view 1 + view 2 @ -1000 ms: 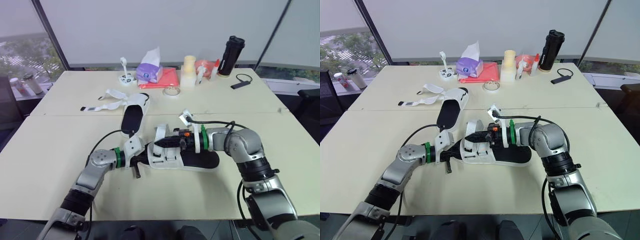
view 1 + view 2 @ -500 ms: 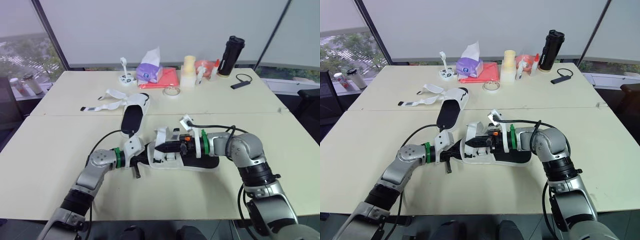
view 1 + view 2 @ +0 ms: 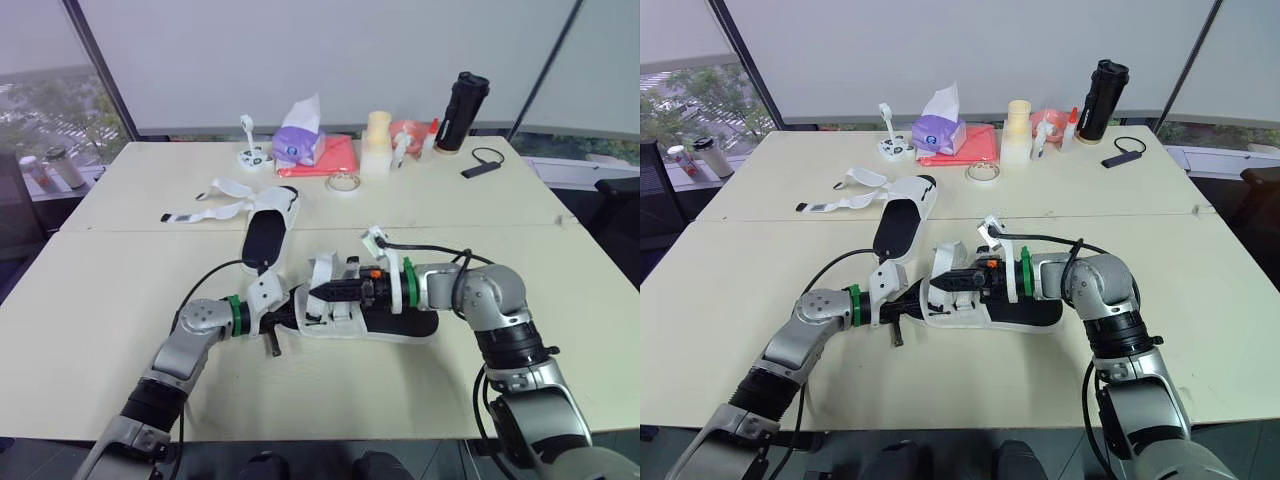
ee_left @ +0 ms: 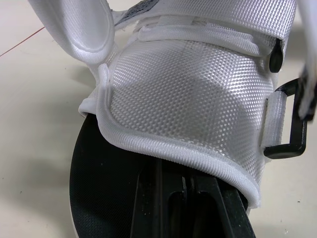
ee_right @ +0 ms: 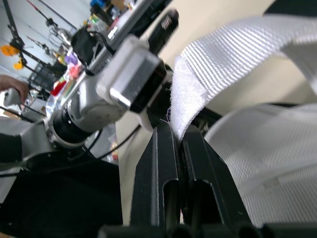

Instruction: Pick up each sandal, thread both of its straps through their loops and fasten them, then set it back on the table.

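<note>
The white woven sandal with a black sole (image 3: pixel 345 318) lies flat on the cream table (image 3: pixel 90 290), crosswise in front of me, so each of my arms can reach one end of it. I place everything else from this sandal.

A white woven strap (image 5: pixel 237 54) rises from its upper in an arch, because my right gripper (image 3: pixel 318 293) lifts the free end of it. I judge this to be the threading step. The strap must go to the black plastic loop (image 4: pixel 292 124) on the side of the upper, and as far as I can see it is not through that loop yet.

My right gripper reaches over the sandal from the end where the insole is bare. Its fingers (image 5: pixel 163 163) are pressed together, with only the fuzzy tip of the strap between them. My left gripper (image 3: pixel 288 311) is at the opposite end of the sandal. Its fingers are almost closed and seem to clamp the edge under the white upper, probably to hold the shoe steady while the other arm pulls.

Beyond the sandal lies a second white sandal of the same kind (image 3: pixel 268 232), with its straps spread open and not fastened. Much farther beyond stand a purple tissue pack (image 3: pixel 298 140) and a tall black bottle (image 3: pixel 466 108).
</note>
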